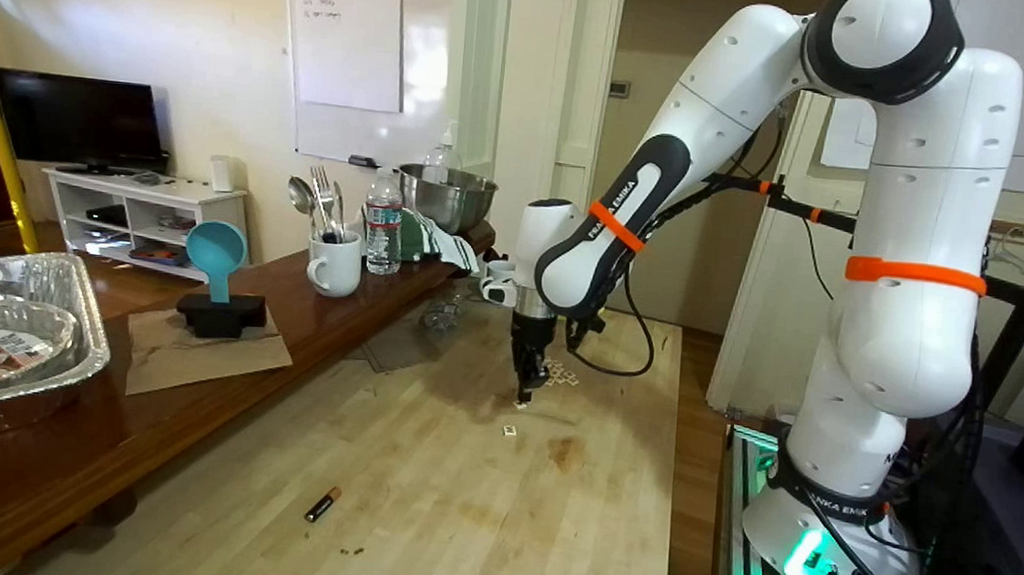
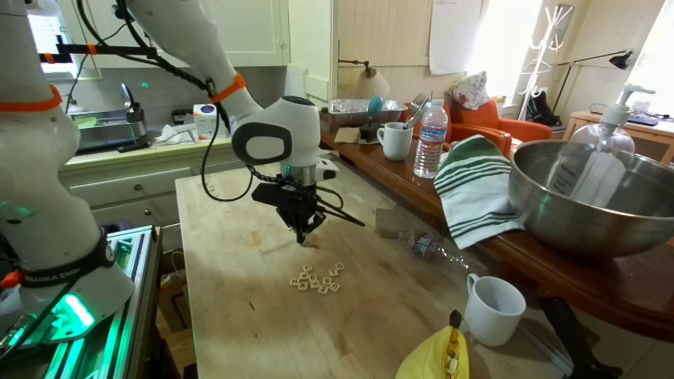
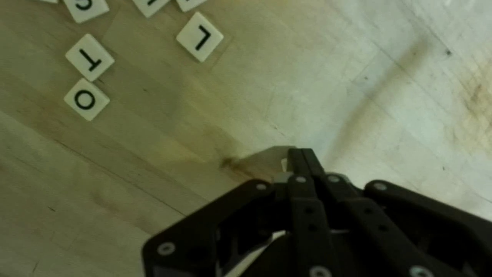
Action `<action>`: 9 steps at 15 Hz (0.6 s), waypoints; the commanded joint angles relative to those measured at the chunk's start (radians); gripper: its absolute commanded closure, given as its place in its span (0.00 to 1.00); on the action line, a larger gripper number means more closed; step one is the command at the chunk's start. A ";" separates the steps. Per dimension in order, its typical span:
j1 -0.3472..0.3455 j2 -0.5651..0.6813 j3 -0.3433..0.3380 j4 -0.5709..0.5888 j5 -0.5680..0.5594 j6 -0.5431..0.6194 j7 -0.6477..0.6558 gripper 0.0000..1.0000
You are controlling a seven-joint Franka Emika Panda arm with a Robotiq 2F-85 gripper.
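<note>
I've got my gripper (image 3: pixel 303 151) pointing down, low over the wood table (image 2: pixel 231 310). It's narrow: the 2 tips are pressed tight side by side. In the wrist view, lower ctr of the pic, a bit of a letter tile (image 3: pixel 284 164) pokes out just left of the tips. Most of it is hid, so I can't tell its letter or if the tips touch it. In an ext. view, ctr of the pic, a loose tile (image 1: pixel 510 431) lies flat just below the tips.

More sit upper left in the wrist view: an L tile (image 3: pixel 200 37), & a T tile (image 3: pixel 90 57) just beside an O tile (image 3: pixel 87 99). In an ext. view the tile bunch (image 2: pixel 314 284) is spread a bit below ctr.

Lower right of that same pic, a yellow banana-shaped pouch (image 2: pixel 424 360) has pale bits showing in its slit, w/ a white mug (image 2: pixel 489 318) nr it. A clear plastic bottle (image 2: pixel 425 246) lies on its side, right of ctr. In an ext. view a black-and-copper battery (image 1: pixel 323 504) is on the wood, btm left of ctr.
</note>
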 commanded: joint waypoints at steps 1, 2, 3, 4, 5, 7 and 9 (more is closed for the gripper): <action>-0.015 0.020 0.007 0.003 -0.016 0.029 -0.082 1.00; -0.014 0.024 0.007 0.004 -0.019 0.033 -0.092 1.00; -0.012 0.030 0.004 0.004 -0.027 0.043 -0.093 1.00; -0.011 0.034 0.003 0.005 -0.031 0.046 -0.092 1.00; -0.008 0.039 0.000 0.007 -0.043 0.047 -0.077 1.00; -0.005 0.048 -0.004 0.010 -0.062 0.041 -0.052 1.00; -0.005 0.050 -0.002 0.011 -0.064 0.049 -0.052 1.00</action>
